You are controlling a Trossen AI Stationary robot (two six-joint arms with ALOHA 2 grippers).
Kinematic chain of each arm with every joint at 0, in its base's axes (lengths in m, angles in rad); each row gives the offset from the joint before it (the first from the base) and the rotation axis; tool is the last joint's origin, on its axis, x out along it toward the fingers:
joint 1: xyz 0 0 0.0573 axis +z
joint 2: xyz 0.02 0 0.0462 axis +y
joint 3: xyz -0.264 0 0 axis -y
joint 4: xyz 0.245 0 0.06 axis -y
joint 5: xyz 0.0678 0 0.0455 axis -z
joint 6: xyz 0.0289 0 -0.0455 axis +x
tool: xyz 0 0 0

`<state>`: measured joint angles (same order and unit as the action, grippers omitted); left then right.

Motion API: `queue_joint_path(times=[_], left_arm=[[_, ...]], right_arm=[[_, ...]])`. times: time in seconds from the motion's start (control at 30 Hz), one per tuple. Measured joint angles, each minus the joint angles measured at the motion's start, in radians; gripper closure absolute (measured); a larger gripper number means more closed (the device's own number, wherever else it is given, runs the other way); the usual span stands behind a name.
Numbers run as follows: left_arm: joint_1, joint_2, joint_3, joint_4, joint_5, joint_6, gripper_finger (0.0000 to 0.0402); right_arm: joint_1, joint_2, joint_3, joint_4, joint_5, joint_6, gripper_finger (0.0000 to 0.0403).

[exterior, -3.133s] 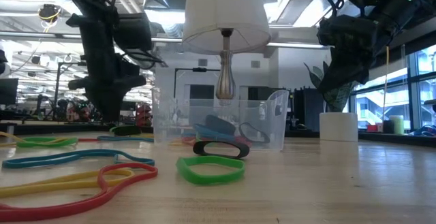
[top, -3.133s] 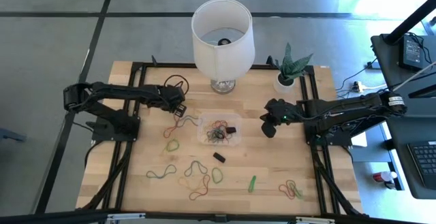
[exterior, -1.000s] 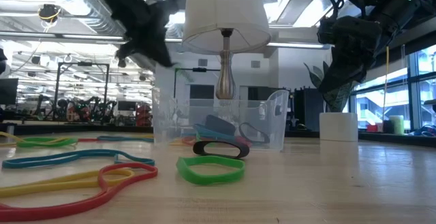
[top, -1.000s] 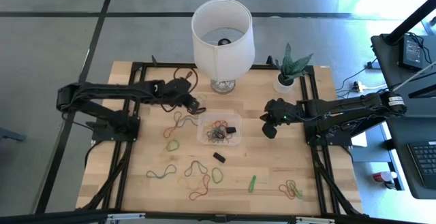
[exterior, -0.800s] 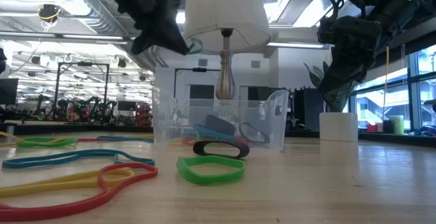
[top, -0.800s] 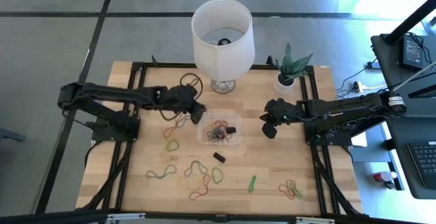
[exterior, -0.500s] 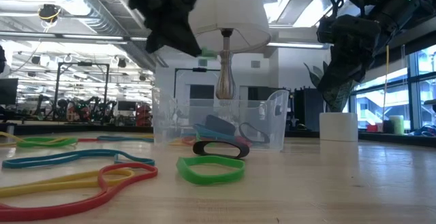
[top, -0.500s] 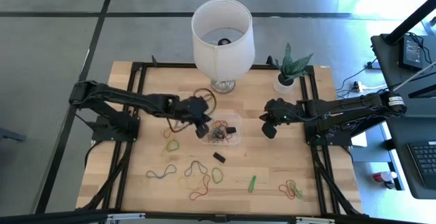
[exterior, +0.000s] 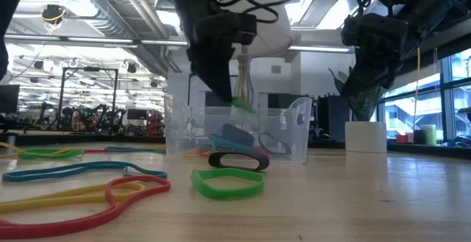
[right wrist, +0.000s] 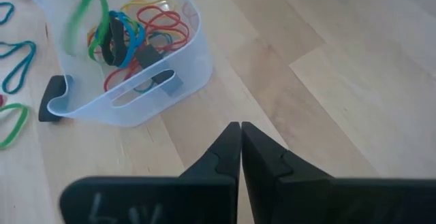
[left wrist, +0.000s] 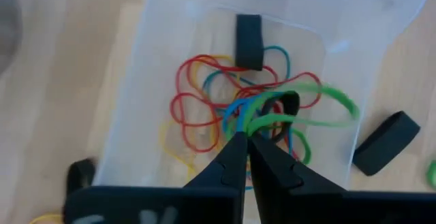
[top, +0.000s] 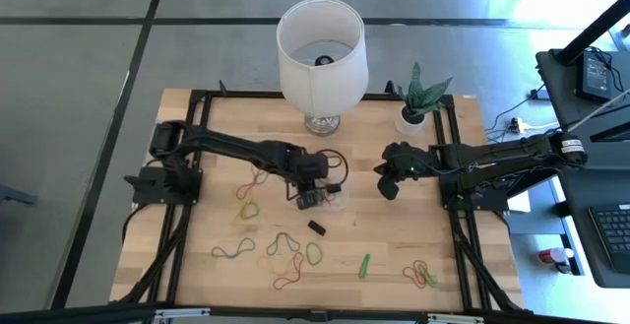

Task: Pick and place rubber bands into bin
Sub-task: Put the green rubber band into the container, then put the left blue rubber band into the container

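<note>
The left arm stretches across the worktop with its end effector [top: 312,179] pointing downward, fingers [left wrist: 231,157] pinched together on a green rubber band [left wrist: 300,108] that loops out just ahead of the tips. The right arm reaches in from its side, its end effector [top: 388,185] hanging above the worktop with fingers [right wrist: 228,149] pressed together, gripping nothing.

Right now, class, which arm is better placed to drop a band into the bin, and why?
Left. The left gripper hangs over the bin, pinching a green band. The right gripper waits beside the bin, shut and holding nothing.
</note>
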<state>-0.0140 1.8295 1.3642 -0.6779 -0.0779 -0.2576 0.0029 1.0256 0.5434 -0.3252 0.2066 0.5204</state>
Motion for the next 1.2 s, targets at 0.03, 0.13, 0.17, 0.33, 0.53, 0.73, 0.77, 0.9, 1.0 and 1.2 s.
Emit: queue_joint_path(times=[0.03, 0.13, 0.17, 0.33, 0.53, 0.73, 0.77, 0.9, 1.0, 1.2], left_arm=[[-0.001, 0.012, 0.007, -0.003, 0.003, 0.000, 0.0380], [-0.005, 0.027, 0.012, -0.012, 0.021, 0.002, 0.0355], [-0.005, 0.028, 0.012, -0.017, 0.026, 0.002, 0.0345], [-0.005, 0.024, 0.012, -0.053, 0.021, -0.006, 0.0297], [-0.004, -0.006, 0.011, -0.066, 0.002, -0.027, 0.0262], [-0.004, -0.099, 0.011, -0.084, -0.044, -0.062, 0.0270], [-0.004, -0.117, 0.011, -0.086, -0.044, -0.062, 0.0275], [-0.004, -0.186, 0.011, -0.094, -0.043, -0.071, 0.0306], [-0.008, -0.236, -0.005, -0.087, -0.027, -0.019, 0.0350], [-0.013, -0.333, -0.125, -0.077, 0.037, 0.033, 0.0399]], right_arm=[[0.000, 0.000, 0.000, 0.000, 0.000, 0.000, 0.0385], [0.000, 0.000, 0.000, 0.000, 0.000, 0.003, 0.0385], [0.000, 0.000, 0.000, 0.000, 0.000, 0.008, 0.0385], [0.000, 0.000, 0.000, 0.000, 0.000, 0.024, 0.0385], [0.000, 0.000, 0.000, 0.001, 0.000, 0.026, 0.0385], [0.000, 0.000, 0.000, 0.006, 0.000, 0.027, 0.0385], [0.000, 0.000, 0.000, 0.008, 0.000, 0.027, 0.0385], [0.000, 0.000, 0.000, 0.009, 0.002, 0.024, 0.0385], [0.000, 0.000, 0.000, 0.009, 0.002, 0.024, 0.0385], [0.010, 0.000, 0.000, 0.023, 0.003, 0.079, 0.0399]])
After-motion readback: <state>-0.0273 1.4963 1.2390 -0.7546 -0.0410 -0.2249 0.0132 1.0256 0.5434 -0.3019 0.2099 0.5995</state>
